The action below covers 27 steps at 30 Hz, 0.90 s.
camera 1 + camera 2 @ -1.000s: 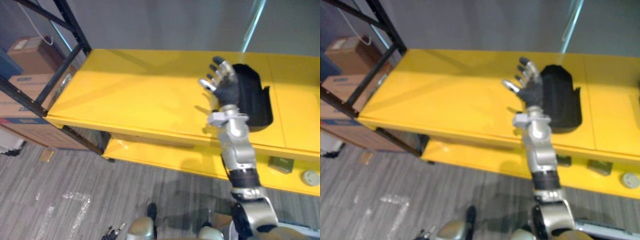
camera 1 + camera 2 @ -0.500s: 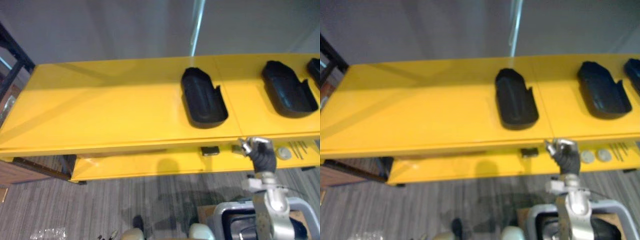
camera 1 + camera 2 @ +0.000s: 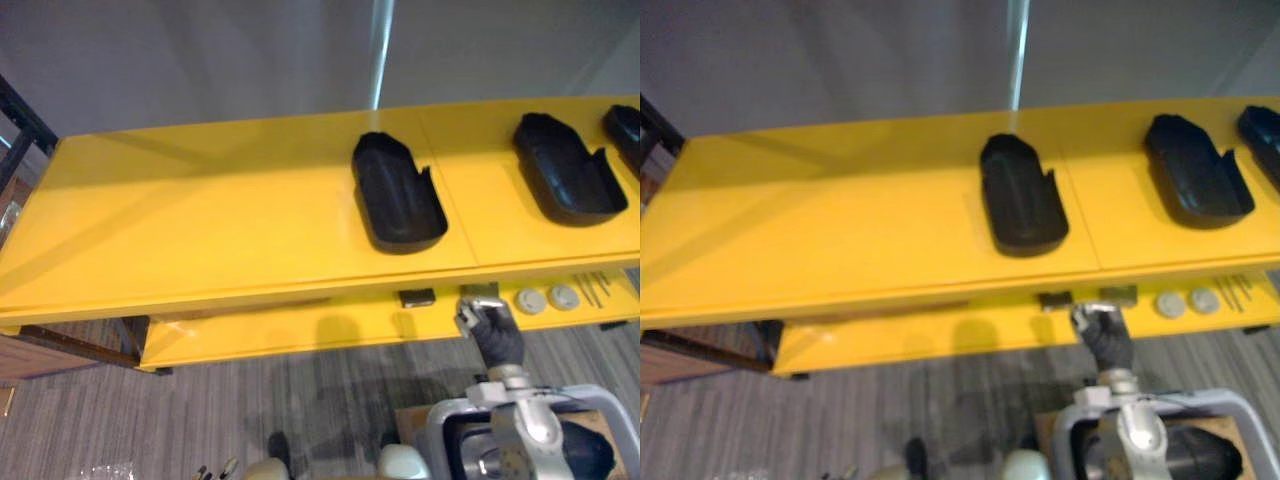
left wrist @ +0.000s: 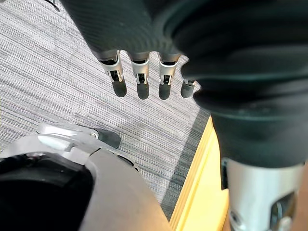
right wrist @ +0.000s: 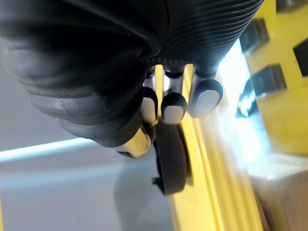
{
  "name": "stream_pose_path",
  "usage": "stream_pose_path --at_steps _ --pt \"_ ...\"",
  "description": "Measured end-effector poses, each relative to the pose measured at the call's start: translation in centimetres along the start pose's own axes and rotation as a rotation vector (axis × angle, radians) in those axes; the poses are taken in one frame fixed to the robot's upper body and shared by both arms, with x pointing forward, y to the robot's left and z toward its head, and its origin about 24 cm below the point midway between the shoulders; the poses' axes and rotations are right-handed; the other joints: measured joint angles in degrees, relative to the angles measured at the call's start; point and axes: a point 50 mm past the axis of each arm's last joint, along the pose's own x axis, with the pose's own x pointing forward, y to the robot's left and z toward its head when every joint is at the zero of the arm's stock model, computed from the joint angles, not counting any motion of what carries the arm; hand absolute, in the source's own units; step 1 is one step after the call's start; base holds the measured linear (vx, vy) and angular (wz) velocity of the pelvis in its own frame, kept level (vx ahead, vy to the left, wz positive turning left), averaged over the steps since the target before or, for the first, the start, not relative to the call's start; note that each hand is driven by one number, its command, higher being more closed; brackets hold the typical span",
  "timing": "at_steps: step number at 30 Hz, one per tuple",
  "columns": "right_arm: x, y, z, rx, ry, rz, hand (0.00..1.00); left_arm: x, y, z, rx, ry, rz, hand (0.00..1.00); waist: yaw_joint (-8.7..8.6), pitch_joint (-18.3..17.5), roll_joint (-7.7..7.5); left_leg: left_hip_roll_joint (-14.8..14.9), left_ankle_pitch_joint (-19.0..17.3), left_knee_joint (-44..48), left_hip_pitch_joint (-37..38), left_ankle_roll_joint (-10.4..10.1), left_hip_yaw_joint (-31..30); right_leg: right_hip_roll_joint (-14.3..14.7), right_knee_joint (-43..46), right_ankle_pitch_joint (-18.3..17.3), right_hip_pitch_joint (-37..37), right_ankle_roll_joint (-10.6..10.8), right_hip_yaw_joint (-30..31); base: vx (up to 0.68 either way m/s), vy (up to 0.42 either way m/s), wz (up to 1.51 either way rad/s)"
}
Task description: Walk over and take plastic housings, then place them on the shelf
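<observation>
Three black plastic housings lie open side up on the yellow top shelf: one in the middle, one further right, and a third cut off by the right edge. My right hand hangs low in front of the lower shelf, below the middle housing, fingers curled and holding nothing. In the right wrist view its curled fingers show with a housing edge-on past them. My left hand hangs over the floor with straight fingers, empty.
The yellow lower shelf carries a small dark block, two round discs and some thin pins. A black rack frame stands at the far left. Grey striped flooring runs in front of the shelf.
My right hand has left the middle housing, dropped below the shelf's front edge and curled shut. The camera has swung right, bringing two more housings into view.
</observation>
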Motion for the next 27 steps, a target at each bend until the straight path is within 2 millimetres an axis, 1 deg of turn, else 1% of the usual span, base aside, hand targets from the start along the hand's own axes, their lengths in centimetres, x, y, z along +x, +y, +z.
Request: stream_pose_path --at_steps 4,6,7,9,10,12,14,17,21,27 --pt "1.7 0.9 -0.2 -0.011 -0.013 0.043 1.0 0.0 0.1 0.0 0.01 0.006 0.0 0.0 0.62 0.0 0.07 -0.1 0.1 0.8 -0.4 0.0 -0.4 -0.1 0.0 0.0 0.2 0.0 -0.3 0.0 0.002 0.04" --pt "2.8 1.2 -0.3 -0.031 -0.023 0.044 1.0 0.1 0.0 0.1 0.014 0.008 -0.004 0.0 1.51 0.0 0.2 -0.2 0.1 1.1 -0.4 0.0 -0.6 -0.2 0.0 -0.1 0.3 0.2 -0.5 -0.01 -0.004 0.02" --pt "3.1 1.3 -0.3 -0.036 -0.026 0.041 1.0 0.1 0.0 0.1 0.014 0.009 -0.004 0.0 1.61 0.0 0.21 -0.2 0.1 1.1 -0.4 0.0 -0.8 -0.2 0.0 -0.1 0.4 0.2 -0.7 -0.01 -0.008 0.14" --pt "4.0 1.2 0.0 -0.056 -0.044 0.024 1.0 0.1 0.0 0.0 0.016 0.02 -0.004 0.0 1.65 0.1 0.46 -0.4 0.3 1.2 -0.5 0.1 -2.2 -0.7 0.1 -0.2 1.1 0.3 -2.1 -0.01 -0.002 0.25" --pt "4.0 1.2 0.0 -0.057 -0.046 0.022 1.0 0.1 0.0 0.0 0.017 0.021 -0.004 0.0 1.7 0.1 0.47 -0.4 0.3 1.2 -0.4 0.1 -2.3 -0.8 0.1 -0.2 1.2 0.3 -2.2 -0.02 0.014 0.2" --pt "4.8 1.3 0.6 -0.074 -0.074 0.018 1.0 0.1 0.0 -0.2 0.018 0.037 -0.005 0.0 2.64 0.3 0.95 -0.6 0.3 1.4 -0.6 0.2 -2.7 -1.0 0.1 -0.2 1.5 0.3 -2.8 -0.03 0.012 0.07" --pt "5.3 1.3 1.0 -0.088 -0.091 0.02 1.0 0.1 0.0 -0.3 0.022 0.045 -0.005 0.0 2.95 0.5 1.21 -0.7 0.5 1.4 -0.6 0.3 -2.9 -1.1 0.2 -0.3 1.5 0.4 -3.0 -0.04 0.007 0.06" --pt "6.2 1.1 1.1 -0.107 -0.097 0.012 1.0 0.1 0.0 -0.4 0.025 0.052 -0.004 0.0 3.15 0.5 1.36 -1.0 0.9 1.2 -0.7 0.4 -3.4 -1.4 0.3 -0.4 1.6 0.6 -3.3 -0.04 0.008 0.09" --pt "6.6 0.8 0.9 -0.107 -0.086 -0.018 1.0 0.1 0.0 -0.4 0.029 0.055 -0.004 0.0 3.31 0.5 1.36 -1.3 1.0 1.1 -0.6 0.5 -3.5 -1.6 0.3 -0.3 1.7 0.7 -3.4 0.0 0.0 0.0" --pt "7.7 -0.4 0.5 -0.141 -0.052 -0.095 1.0 0.1 0.1 -0.5 0.03 0.071 -0.003 0.0 3.73 0.5 1.36 -1.9 1.2 1.0 -0.6 0.8 -3.8 -1.9 0.3 -0.1 1.8 1.1 -3.5 0.0 0.0 0.0"
